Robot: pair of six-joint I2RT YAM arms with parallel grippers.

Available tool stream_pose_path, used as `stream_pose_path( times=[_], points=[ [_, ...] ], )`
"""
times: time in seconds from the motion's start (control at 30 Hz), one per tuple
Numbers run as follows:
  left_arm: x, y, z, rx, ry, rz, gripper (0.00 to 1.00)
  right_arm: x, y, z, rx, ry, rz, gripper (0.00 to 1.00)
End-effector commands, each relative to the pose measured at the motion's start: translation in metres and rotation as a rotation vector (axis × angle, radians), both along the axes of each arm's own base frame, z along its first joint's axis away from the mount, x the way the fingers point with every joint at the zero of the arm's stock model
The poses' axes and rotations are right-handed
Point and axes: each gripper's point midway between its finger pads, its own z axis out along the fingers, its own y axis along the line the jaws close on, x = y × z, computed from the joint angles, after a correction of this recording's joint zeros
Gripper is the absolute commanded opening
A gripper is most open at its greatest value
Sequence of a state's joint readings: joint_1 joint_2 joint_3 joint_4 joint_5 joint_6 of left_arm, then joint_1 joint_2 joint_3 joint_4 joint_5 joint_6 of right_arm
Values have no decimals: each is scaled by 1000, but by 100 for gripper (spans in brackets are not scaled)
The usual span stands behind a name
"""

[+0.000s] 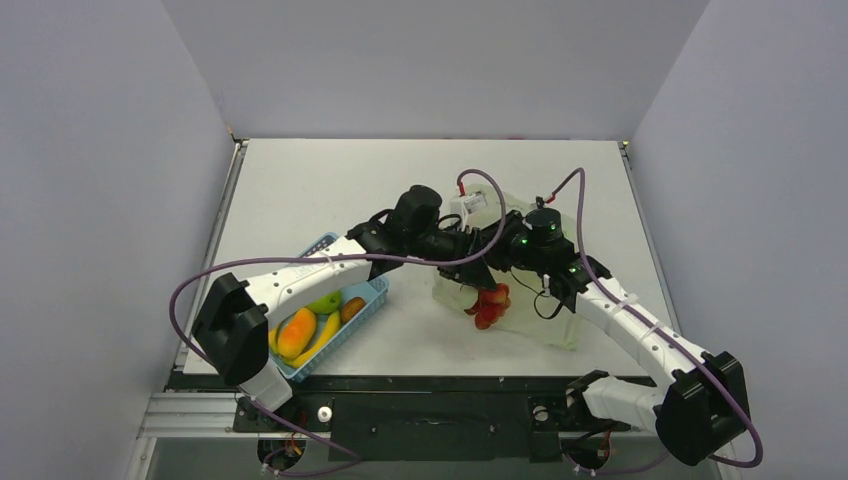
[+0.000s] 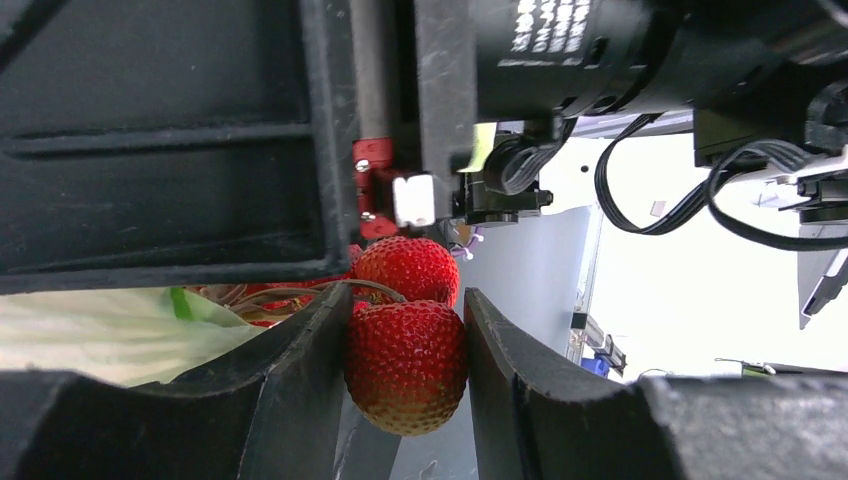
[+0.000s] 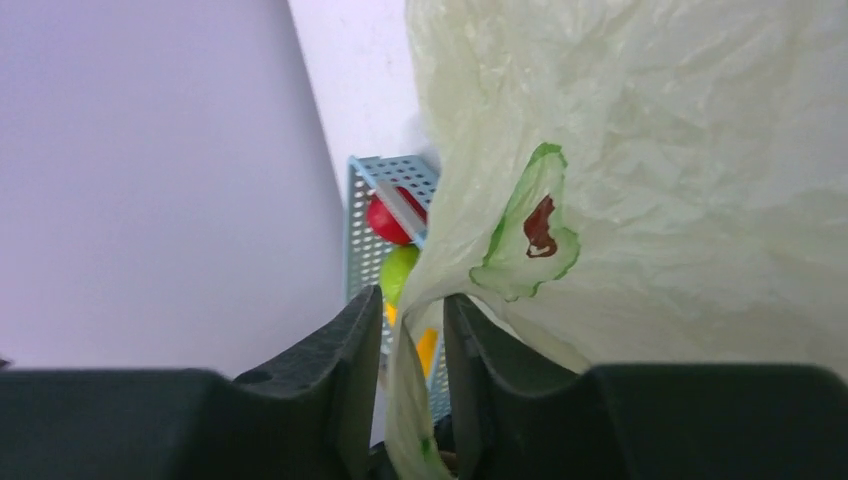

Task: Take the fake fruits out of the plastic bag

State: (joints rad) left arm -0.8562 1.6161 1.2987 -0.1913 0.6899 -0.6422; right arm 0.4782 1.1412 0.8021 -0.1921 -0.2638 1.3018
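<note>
The pale yellow-green plastic bag stands right of centre on the table. My left gripper is shut on a strawberry of the red-pink berry cluster, which hangs at the bag's near-left side. In the left wrist view the berry sits pinched between both fingers of the gripper. My right gripper is shut on a fold of the bag's edge; the right wrist view shows the film running between its jaws. A light green fruit lies in the basket. Any fruit inside the bag is hidden.
A blue lattice basket sits left of the bag under my left arm, holding bananas, an orange mango-like fruit and a red fruit. Both arms cross closely above the bag. Grey walls enclose the table.
</note>
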Motion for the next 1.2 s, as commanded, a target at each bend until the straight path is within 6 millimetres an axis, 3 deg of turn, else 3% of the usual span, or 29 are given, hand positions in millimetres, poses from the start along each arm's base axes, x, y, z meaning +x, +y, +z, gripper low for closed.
stream_pose_path(
  times=[0.0,0.13,0.37,0.47,0.67,0.83,0.9,0.93,0.97,1.07,1.17],
  points=[
    [-3,1,9,-33,-50,-22,5,7,15,55,161,-118,26,19],
    [0,1,-1,-2,-45,-14,5,5,26,81,279,-125,41,1],
    [-15,-13,0,11,-71,-96,6,8,37,99,375,-114,32,0],
    [-20,-16,-11,66,-90,-128,9,6,50,108,422,-115,64,0],
    [6,1,-18,211,-212,-13,17,3,50,92,335,-113,66,0],
    [-11,-5,-7,173,-277,-91,20,17,45,85,345,-104,28,0],
    [-24,-11,-7,156,-273,-158,20,27,48,100,370,-128,24,0],
    [-28,-14,-7,151,-280,-179,19,32,50,97,366,-110,16,0],
    [-31,-15,-13,161,-267,-197,18,36,53,110,382,-128,18,0],
    [-28,-13,-32,223,-262,-201,10,46,59,130,456,-132,7,0],
    [-19,-8,-54,302,-290,-167,5,56,51,148,524,-147,-27,0]
  ],
)
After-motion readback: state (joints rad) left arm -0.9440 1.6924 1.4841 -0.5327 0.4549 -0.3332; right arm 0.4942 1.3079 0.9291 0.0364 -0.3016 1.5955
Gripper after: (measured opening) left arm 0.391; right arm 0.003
